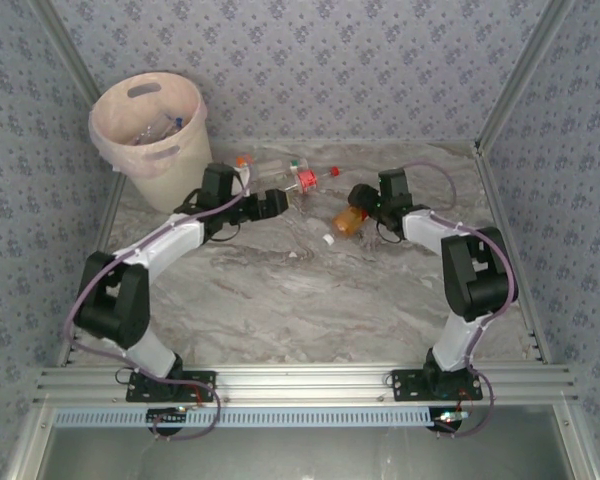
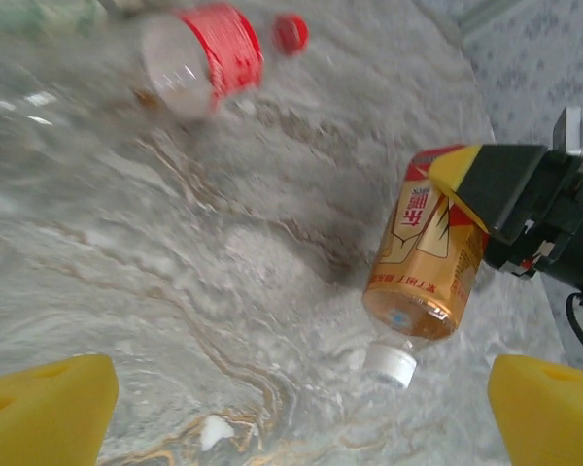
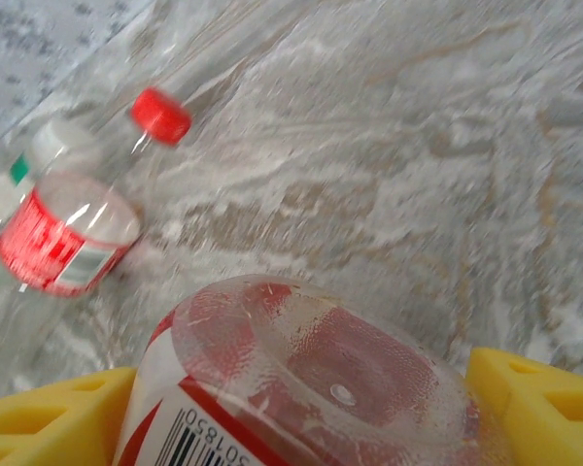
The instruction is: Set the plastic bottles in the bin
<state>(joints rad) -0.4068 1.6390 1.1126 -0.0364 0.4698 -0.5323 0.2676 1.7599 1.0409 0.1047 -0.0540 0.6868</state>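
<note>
From above, the bin [image 1: 148,135] is seen at the far left corner of the table [image 1: 310,300], the left gripper [image 1: 278,203] spread wide and empty, the right gripper [image 1: 356,205] set over a copper-tinted bottle [image 1: 346,221] near the far edge. From the left wrist, its cap [image 2: 390,364] is seen fitted. From the right wrist, it is bracketed by yellow pads [image 3: 49,419]; a firm hold cannot be confirmed. It is judged light, slippery and crushable, best taken mid-label.
</note>
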